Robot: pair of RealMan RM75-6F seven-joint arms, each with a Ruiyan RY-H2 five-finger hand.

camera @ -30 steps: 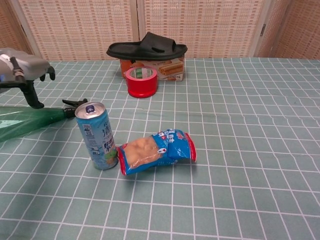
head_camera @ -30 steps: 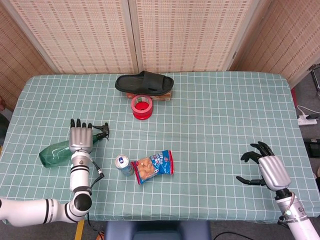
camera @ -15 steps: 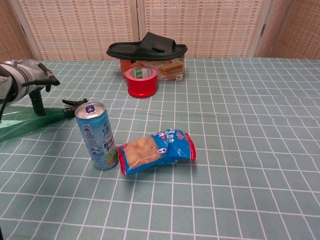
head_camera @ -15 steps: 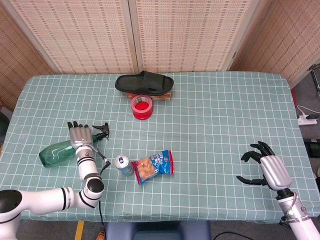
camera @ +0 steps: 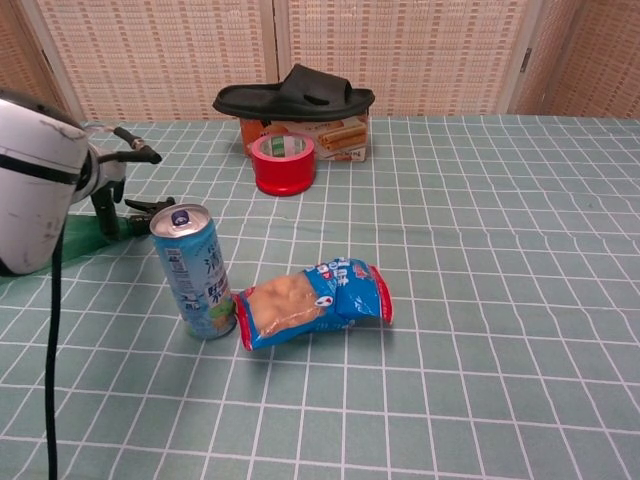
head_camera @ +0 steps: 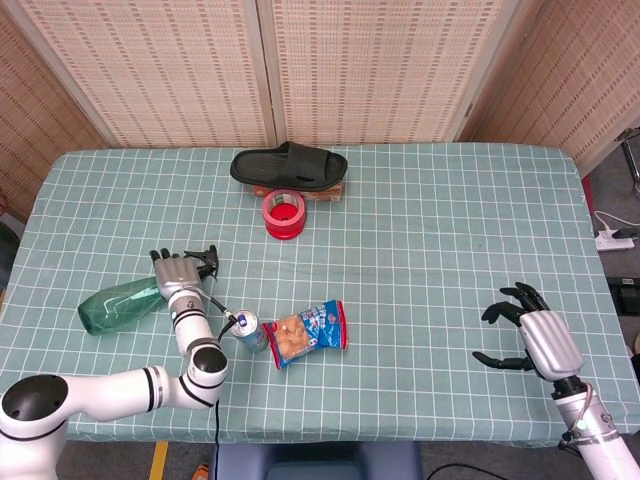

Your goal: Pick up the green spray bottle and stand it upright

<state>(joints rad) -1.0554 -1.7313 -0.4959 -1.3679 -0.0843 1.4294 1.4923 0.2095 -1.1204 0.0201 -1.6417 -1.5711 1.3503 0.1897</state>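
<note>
hovering my left hand (head_camera: 176, 272) over the neck end of the green spray bottle (head_camera: 118, 305), which is lying on its side near the left edge of the table (head_camera: 450, 230), black nozzle pointing right. can't tell if my fingers are closing on it or just above it. my right hand (head_camera: 527, 330) is sitting wide and holding nothing at the table's right front edge. drink can (camera: 194, 271) is standing just beside a snack bag (camera: 310, 302).
</note>
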